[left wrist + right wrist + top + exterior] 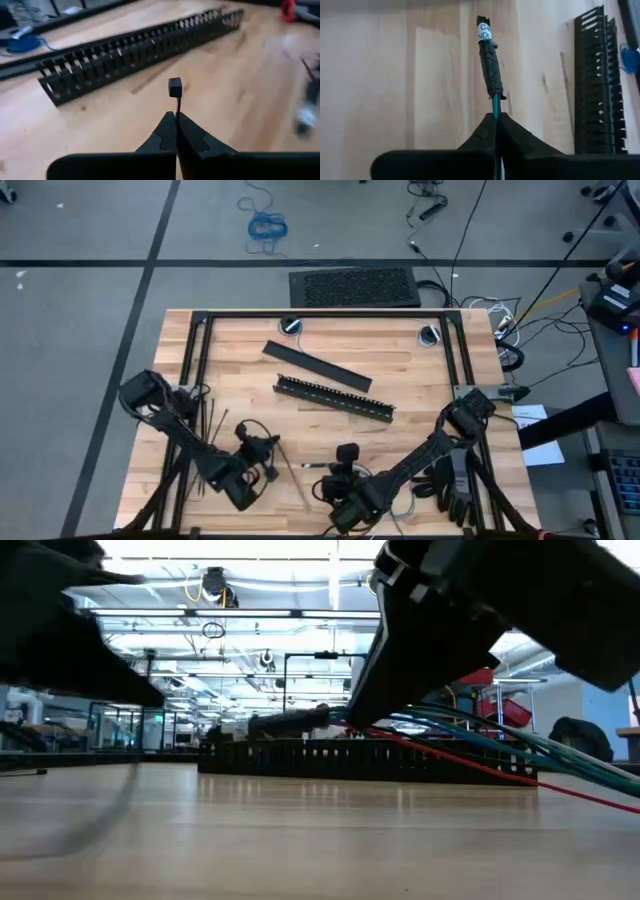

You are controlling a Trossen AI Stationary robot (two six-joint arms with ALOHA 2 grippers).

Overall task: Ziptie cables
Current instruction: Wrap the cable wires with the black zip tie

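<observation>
My left gripper (262, 448) is over the near-left part of the table and is shut on one ziptie, whose square head (175, 87) sticks out past the fingertips (176, 116). More zipties (213, 425) lie in a loose pile at the left edge. My right gripper (345, 462) is near the front middle and is shut on the cables. Their black-taped end with a white label (488, 55) stands out beyond the gripper (497, 116). In the low view, blue, green and red wires (500, 745) trail away from it. My left gripper pinches the ziptie's thin strip just behind its head (178, 104) between the two fingers. The head pokes out ahead of the fingertips, above the tabletop. The rest of the strip is hidden behind the fingers. My right gripper pinches the cables just behind the taped end, where a green wire (496, 104) enters between the two fingers. The taped end sticks out ahead of the fingertips, clear of the wood. The wires (560, 775) run back from the gripper and slope down toward the table.
A black slotted bar (335, 398) lies slanted across the table's middle, with a flat black bar (315, 365) just beyond it. A black frame (320, 315) runs along the far and side edges. Bare wood lies between the two grippers and the slotted bar.
</observation>
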